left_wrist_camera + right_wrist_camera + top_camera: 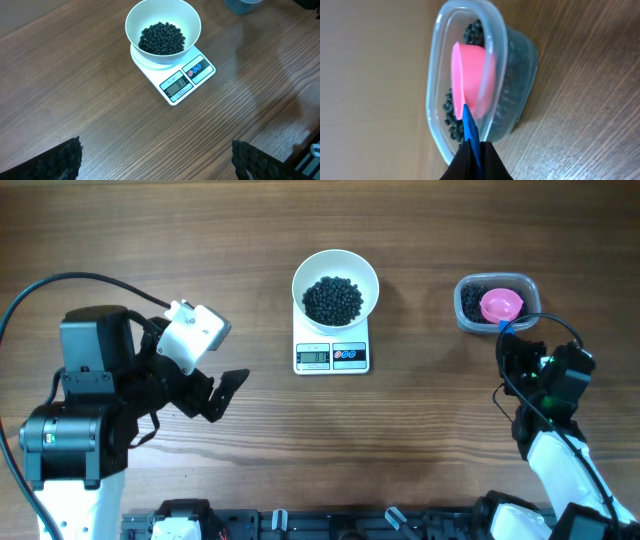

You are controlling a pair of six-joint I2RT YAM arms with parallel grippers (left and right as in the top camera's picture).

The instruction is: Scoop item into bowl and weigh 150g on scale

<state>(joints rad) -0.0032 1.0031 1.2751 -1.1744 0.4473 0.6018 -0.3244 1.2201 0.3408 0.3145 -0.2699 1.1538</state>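
two arms. left gripper [156,155] jaws spread wide, nothing between them. white bowl [150,14] sits on the scale [178,84] well ahead of those jaws, black pellets [161,39] heaped inside. right gripper [475,150] jaws pinched tight on the blue handle [471,127] of the pink scoop [470,80]. scoop lies just ahead of the jaws inside the clear tub [520,65], more pellets around it.

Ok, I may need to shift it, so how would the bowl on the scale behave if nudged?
The bowl looks glossy and its rim reaches past the small scale, so it would probably slide or tip off easily. The pellets heaped inside likely steady it a little, but they look round and would roll if spilled.
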